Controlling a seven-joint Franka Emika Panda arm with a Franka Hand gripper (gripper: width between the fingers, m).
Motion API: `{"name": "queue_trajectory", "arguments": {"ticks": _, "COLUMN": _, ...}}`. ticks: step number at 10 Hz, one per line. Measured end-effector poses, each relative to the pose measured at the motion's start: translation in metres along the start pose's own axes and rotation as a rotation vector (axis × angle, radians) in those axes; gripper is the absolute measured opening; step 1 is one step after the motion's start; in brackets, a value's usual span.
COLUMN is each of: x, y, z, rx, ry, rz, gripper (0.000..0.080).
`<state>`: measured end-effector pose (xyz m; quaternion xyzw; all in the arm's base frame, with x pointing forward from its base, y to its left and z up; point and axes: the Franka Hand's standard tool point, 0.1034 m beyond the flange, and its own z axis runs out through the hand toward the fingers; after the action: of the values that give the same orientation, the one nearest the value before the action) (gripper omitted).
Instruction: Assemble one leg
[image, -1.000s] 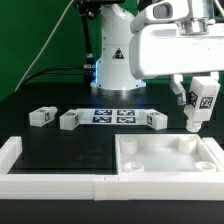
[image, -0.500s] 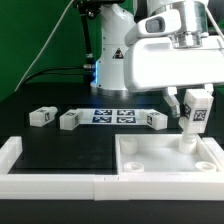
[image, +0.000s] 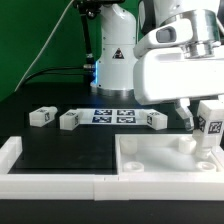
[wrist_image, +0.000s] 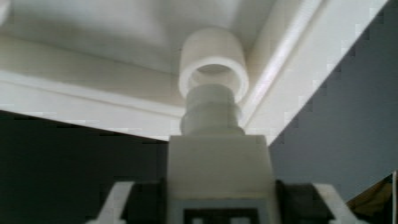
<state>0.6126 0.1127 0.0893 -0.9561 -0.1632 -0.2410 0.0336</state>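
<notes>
My gripper (image: 205, 122) is shut on a white leg (image: 207, 130) with a black-and-white tag. It holds the leg upright over the near right corner socket of the white tray-like panel (image: 150, 165), with the leg's lower end at the socket. In the wrist view the leg (wrist_image: 217, 150) stands between my fingers (wrist_image: 121, 200) and its tip points at the round socket (wrist_image: 219, 72) in the panel's corner. Three more legs lie on the table: one (image: 41, 116) at the exterior view's left, one (image: 71, 120) beside it, one (image: 153, 120) right of the marker board.
The marker board (image: 112, 116) lies flat at the table's middle back. Long white border bars (image: 40, 180) run along the front and left. The robot base (image: 115, 55) stands behind the board.
My gripper has moved with the leg toward the exterior view's right and downward, bringing the leg's lower end to the panel's near right corner socket.
</notes>
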Motion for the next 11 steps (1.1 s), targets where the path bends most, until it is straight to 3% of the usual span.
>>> {"name": "queue_trajectory", "arguments": {"ticks": 1, "x": -0.001, "y": 0.004, "z": 0.007, "rx": -0.014, "ry": 0.047, "rz": 0.005, "gripper": 0.029}}
{"name": "queue_trajectory", "arguments": {"ticks": 11, "x": -0.013, "y": -0.005, "z": 0.02, "rx": -0.003, "ry": 0.036, "rz": 0.0, "gripper": 0.029}}
